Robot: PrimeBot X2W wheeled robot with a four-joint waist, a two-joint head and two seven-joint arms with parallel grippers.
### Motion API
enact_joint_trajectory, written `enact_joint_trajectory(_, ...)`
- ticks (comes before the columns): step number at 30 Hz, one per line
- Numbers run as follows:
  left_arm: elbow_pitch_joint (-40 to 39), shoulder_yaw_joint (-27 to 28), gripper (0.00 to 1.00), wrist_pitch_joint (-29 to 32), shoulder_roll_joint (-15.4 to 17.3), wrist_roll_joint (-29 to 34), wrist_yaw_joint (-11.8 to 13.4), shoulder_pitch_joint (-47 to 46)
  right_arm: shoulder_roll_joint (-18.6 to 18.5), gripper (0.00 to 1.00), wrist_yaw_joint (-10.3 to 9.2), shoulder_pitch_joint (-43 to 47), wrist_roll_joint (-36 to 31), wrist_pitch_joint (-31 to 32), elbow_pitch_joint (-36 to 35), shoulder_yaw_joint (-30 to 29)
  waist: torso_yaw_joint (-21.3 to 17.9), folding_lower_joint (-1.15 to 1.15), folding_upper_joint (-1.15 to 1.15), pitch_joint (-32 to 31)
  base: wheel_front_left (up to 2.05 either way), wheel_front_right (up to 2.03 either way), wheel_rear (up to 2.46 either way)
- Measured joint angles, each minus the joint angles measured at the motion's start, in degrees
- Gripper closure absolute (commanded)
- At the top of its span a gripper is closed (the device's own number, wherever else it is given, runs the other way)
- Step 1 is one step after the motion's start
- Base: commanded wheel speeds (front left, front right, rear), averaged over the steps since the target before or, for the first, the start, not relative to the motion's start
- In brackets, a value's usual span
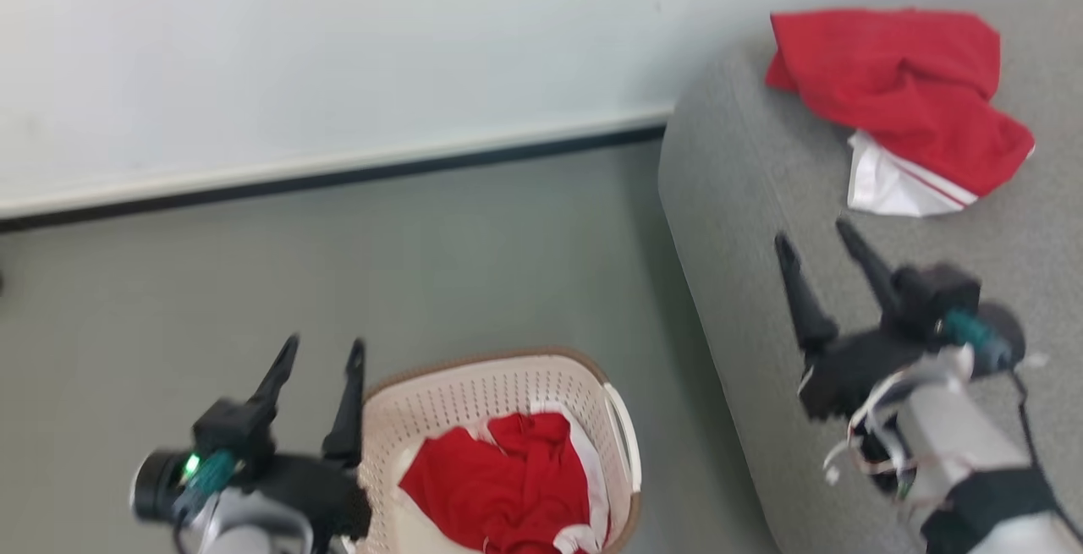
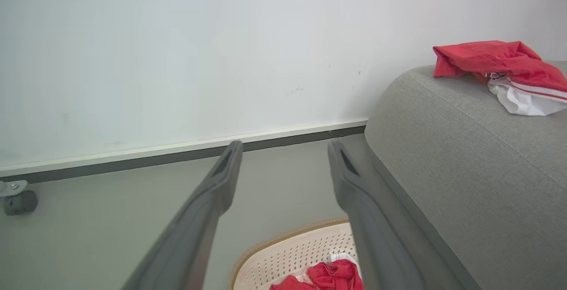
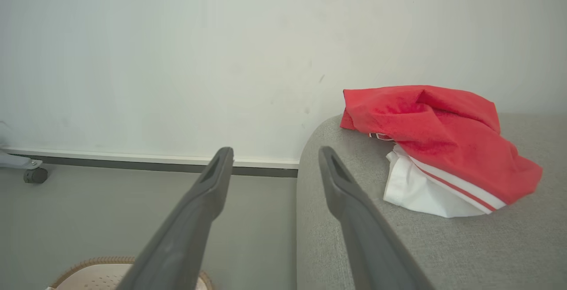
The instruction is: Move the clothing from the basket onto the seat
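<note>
Floor (image 1: 423,258) lies bare and grey between the baseboard (image 1: 338,175) and the basket (image 1: 474,364), with plenty of open room on the left. The seat (image 1: 744,224) takes up the right side, its rounded edge dropping to the floor just beside the basket. One red-and-white garment (image 1: 897,80) lies crumpled on the seat, up near the wall (image 1: 338,46). Another red-and-white piece (image 1: 508,478) sits down inside the basket, below its brown rim. A castor wheel (image 2: 20,201) stands by the baseboard, far off to the left. Left gripper (image 1: 324,342) hovers at the basket's left side, fingers spread wide with nothing between them. Right gripper (image 1: 812,233) hangs over the seat near its edge, fingers apart too, empty and clear of the garment lying there.
</note>
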Motion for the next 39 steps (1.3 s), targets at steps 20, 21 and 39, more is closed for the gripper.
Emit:
enact_joint_trajectory(20, -9.5, 11.3, 0.00, 0.0, -1.7, 4.5, 0.1, 17.8, 0.1, 0.00, -5.43, 21.8, -1.1, 0.0, -20.5, -1.1, 3.8, 0.01, 0.00, -11.7, 0.00, 0.00, 0.00)
enact_joint_trajectory(21, -10.0, 11.4, 0.00, 0.0, -2.0, 4.9, 0.1, 17.9, 0.0, 0.00, -5.80, 22.2, -1.2, 0.0, -21.1, -1.3, 3.9, 0.02, 0.01, -11.8, 0.00, 0.00, 0.00)
enact_joint_trajectory(39, -12.6, 13.4, 0.00, 0.0, -3.5, 6.8, 0.1, 19.7, -0.6, 0.00, -7.10, 26.7, -1.3, 0.0, -26.8, -3.6, 4.2, 0.02, 0.01, -11.8, 0.00, 0.00, 0.00)
